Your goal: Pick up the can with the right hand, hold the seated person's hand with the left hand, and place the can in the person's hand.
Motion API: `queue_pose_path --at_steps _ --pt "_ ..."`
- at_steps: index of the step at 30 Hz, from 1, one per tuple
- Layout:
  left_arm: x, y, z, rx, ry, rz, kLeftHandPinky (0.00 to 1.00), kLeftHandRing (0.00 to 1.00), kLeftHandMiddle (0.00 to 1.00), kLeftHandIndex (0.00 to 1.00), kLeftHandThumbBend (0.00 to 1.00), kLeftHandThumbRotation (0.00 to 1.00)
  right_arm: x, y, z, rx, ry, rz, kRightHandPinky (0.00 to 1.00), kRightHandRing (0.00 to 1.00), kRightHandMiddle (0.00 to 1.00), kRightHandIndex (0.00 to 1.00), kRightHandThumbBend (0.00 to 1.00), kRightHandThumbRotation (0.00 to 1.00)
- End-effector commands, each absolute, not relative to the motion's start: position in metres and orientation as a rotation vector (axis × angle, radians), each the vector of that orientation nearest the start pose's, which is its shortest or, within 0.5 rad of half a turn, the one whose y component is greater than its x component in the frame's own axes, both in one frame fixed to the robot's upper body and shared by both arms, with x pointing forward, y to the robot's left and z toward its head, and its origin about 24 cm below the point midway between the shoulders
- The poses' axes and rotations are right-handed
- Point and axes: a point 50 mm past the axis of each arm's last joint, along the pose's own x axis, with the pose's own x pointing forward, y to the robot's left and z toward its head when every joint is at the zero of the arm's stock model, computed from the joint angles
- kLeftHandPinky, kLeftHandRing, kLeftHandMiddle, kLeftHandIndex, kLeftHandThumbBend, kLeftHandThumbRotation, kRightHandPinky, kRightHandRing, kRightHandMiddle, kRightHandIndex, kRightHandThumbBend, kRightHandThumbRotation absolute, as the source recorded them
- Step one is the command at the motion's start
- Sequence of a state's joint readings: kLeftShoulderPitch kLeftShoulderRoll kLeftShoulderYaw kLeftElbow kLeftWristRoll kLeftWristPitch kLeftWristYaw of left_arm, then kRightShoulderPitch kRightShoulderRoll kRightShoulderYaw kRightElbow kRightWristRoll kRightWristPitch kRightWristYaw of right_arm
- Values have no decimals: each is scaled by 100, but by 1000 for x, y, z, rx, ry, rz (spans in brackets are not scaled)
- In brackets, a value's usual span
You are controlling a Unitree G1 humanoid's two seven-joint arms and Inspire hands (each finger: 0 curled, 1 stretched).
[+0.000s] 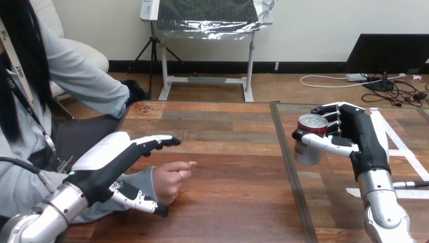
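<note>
Reaching in from the lower left corner, the robot's left arm ends in the left hand (pixel 109 164), which sits over the person's wrist at the near left part of the wooden table (pixel 232 207). Its fingers (pixel 157 142) stretch out nearly straight above and beyond the grey sleeve (pixel 139 177), and its thumb (pixel 139 201) lies along the sleeve's near side, so the wrist sits between fingers and thumb without being clasped by them. Just right of that, the person's hand (pixel 172 179) rests on the wood, loosely curled, one finger pointing toward the table's middle. A dark seam (pixel 286 162) runs from far to near across the tabletop, right of centre.

Beyond the seam the can (pixel 309 140), red and silver, stands upright with its top showing. The right hand (pixel 361 132) is clamped on it from the can's right side: the thumb (pixel 324 143) crosses its front and the fingers curl round its far side. Whether the can's base touches the table or hangs just above it is hard to tell from this angle. The right forearm runs down to the lower right edge, and strips of white tape (pixel 399 147) lie on the wood just beside it. The can and the person's hand are well apart.
</note>
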State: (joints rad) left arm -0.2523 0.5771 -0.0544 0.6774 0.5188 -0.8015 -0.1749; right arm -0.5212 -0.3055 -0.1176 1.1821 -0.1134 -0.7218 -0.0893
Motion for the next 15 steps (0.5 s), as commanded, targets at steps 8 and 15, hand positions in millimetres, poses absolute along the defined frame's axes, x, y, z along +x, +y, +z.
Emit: queue_pose_path --at_steps 8,15 --pt "296 243 49 1134 -186 -521 76 83 85 83 100 21 340 -223 66 -309 -289 -113 36 40 48 49 77 0" --pt "300 245 45 1172 -149 -520 75 83 85 84 100 23 340 -223 66 -307 -290 -112 37 42 48 49 77 0"
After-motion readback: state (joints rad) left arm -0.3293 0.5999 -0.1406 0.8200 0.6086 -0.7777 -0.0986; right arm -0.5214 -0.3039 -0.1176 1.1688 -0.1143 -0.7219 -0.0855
